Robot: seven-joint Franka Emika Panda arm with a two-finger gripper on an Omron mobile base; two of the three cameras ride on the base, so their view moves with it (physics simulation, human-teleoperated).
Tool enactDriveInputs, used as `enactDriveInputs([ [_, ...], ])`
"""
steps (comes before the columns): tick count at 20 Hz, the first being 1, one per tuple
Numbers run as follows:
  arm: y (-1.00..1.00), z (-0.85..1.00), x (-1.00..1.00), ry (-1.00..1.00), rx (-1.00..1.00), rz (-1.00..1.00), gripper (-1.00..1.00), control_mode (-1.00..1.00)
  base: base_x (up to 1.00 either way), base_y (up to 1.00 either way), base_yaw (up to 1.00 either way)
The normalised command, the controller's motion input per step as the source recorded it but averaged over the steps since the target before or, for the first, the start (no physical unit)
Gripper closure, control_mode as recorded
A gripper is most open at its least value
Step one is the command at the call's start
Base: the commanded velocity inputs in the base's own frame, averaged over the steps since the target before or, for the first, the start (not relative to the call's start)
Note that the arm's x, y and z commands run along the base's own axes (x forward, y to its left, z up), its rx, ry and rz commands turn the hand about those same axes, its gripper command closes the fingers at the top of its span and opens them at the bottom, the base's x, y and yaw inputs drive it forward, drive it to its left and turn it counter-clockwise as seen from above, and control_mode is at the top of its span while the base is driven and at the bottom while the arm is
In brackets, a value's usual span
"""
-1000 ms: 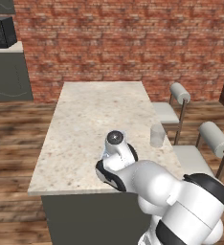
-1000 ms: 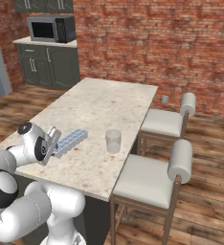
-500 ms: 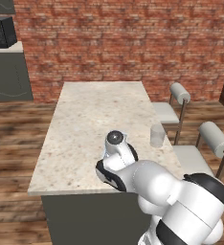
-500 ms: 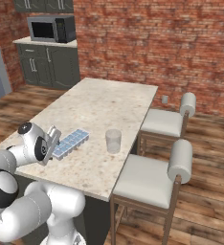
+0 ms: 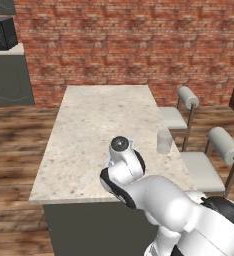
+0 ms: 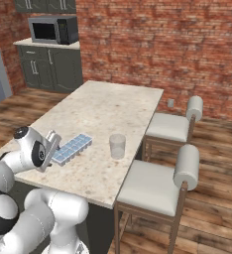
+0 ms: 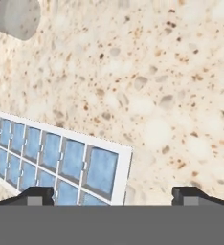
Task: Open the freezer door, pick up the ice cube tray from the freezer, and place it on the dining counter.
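The ice cube tray (image 6: 72,148), pale blue-white with a grid of small compartments, lies flat on the dining counter (image 6: 113,106) near its front end. My gripper (image 6: 55,151) stands just behind the tray's near end, open. In the hand view the gripper (image 7: 113,195) has its fingertips (image 7: 37,194) spread wide. The tray (image 7: 51,158) lies on the speckled stone below them, its corner between the tips, touched by neither. In the left base view my wrist covers the tray on the dining counter (image 5: 99,115).
A clear glass (image 6: 117,145) stands on the counter right of the tray, also seen as the glass (image 5: 164,141) and the glass (image 7: 13,16). Two padded stools (image 6: 155,186) line the counter's right side. A microwave (image 6: 53,30) sits on dark cabinets at the back left.
The gripper has opened. The tray, tilted in its grip a second ago, now rests flat on the counter, and the hand has drawn back slightly.
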Motion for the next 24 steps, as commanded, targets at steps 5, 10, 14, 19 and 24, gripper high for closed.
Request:
enactDriveInputs([
  [5, -0.05, 0.75, -0.16, 0.0, 0.0, -0.09, -1.0, -1.0, 0.0, 0.0, 0.0],
  [10, -0.15, 0.96, -0.1, 0.01, 0.0, -0.13, -1.0, -1.0, 0.0, 0.0, 0.0],
  [14, -0.2, 0.96, -0.06, 0.04, 0.0, -0.13, -1.0, -1.0, 0.0, 0.0, 0.0],
  [19, -0.23, 0.89, -0.02, 0.05, 0.0, -0.11, -1.0, -1.0, 0.0, 0.0, 0.0],
  [24, -0.21, 0.73, -0.1, 0.05, 0.0, -0.07, -1.0, -1.0, 0.0, 0.0, 0.0],
])
